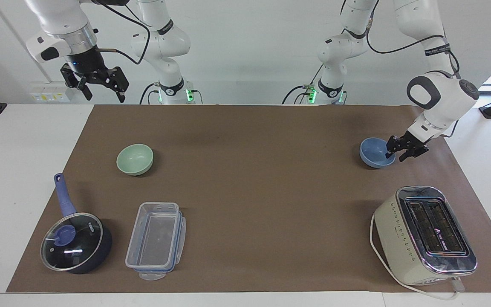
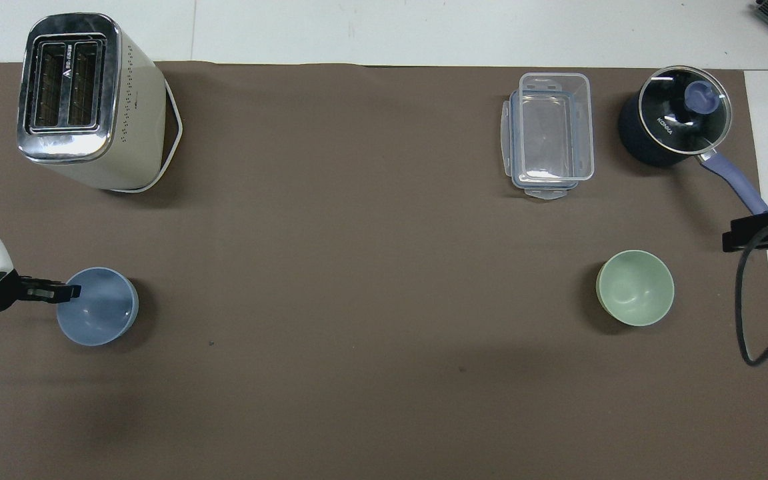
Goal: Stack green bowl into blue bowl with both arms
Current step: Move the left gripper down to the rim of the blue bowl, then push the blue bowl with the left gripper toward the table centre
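Note:
The pale green bowl (image 1: 135, 158) stands upright and empty on the brown mat toward the right arm's end; it also shows in the overhead view (image 2: 635, 287). The blue bowl (image 1: 373, 152) stands upright toward the left arm's end, also in the overhead view (image 2: 99, 308). My left gripper (image 1: 394, 156) is low at the blue bowl's rim on the side toward the table's end, open, with one finger inside the bowl and one outside; its tip shows in the overhead view (image 2: 67, 291). My right gripper (image 1: 105, 96) waits open and empty, raised high over the mat's right end.
A cream toaster (image 1: 424, 234) with a white cord stands farther from the robots than the blue bowl. A clear lidded container (image 1: 156, 241) and a dark blue saucepan with glass lid (image 1: 75, 241) lie farther out than the green bowl.

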Tool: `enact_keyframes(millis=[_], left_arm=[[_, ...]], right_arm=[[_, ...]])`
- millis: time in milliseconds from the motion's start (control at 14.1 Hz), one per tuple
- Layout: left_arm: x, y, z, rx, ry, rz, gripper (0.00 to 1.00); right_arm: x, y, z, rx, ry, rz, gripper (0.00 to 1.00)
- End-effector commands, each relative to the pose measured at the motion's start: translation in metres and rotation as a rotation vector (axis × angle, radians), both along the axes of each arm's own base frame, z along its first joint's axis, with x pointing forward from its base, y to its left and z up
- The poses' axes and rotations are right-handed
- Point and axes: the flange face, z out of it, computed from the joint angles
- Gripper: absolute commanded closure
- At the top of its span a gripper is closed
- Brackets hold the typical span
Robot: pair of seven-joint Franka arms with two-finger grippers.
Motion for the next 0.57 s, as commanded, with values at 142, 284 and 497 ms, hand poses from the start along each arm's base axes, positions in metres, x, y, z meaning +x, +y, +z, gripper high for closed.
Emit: enact_keyframes(millis=[142, 284, 497], left_arm=[[-0.0104, 0.0026, -0.0033, -0.015, -0.004, -0.001, 1.0], [-0.0118, 0.0031, -0.0036, -0.022, 0.01, -0.003, 1.0], [-0.0089, -0.0018, 0.0033, -0.019, -0.001, -0.014, 1.0]], right_arm=[[-0.0007, -0.0022, 0.0017, 0.016, -0.001, 0.02, 0.0], [-0.0013, -0.0013, 0.0012, 0.016, 0.005, 0.021, 0.0], [-0.0011, -0.0005, 0.0013, 0.015, 0.004, 0.023, 0.0]])
